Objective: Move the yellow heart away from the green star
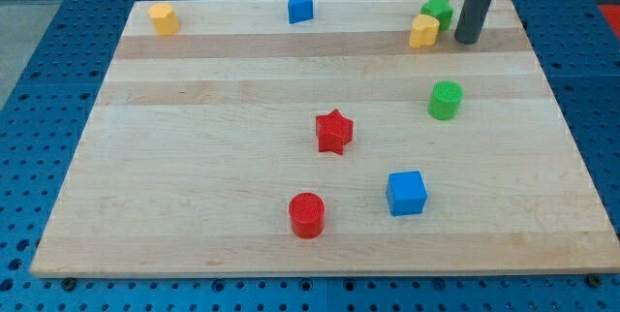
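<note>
No readable text, labels, numbers or signs anywhere in the view.

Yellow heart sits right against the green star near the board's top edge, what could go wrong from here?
1. My tip stands at the view's right of the green star and yellow heart, which touch. A leftward push would probably drive both together rather than separate them.
2. Both sit near the board's top edge; an upward push could slide one off.
3. A downward push might send the heart toward the green cylinder.
</note>
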{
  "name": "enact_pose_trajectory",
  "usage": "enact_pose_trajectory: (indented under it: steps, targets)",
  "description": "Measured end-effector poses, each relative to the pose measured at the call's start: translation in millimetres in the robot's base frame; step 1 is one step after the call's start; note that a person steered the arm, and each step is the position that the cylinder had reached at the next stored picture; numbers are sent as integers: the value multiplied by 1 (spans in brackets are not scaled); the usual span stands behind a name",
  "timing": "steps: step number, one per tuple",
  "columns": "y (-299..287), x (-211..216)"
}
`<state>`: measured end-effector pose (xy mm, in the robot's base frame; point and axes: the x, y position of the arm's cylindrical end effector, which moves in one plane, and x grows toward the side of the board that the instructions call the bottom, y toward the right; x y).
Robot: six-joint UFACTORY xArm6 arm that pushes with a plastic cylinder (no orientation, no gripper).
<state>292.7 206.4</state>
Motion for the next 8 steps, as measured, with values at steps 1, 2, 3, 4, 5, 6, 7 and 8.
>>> enact_pose_trajectory:
  steps: [1,2,3,4,5,6,7,8]
  targets:
    - [0,-4]
    - [0,-8]
    - [0,-12]
    - [-2,-16]
    - [-6,-16]
    - [-22,-16]
    - [-55,-14]
    - [-91,-6]
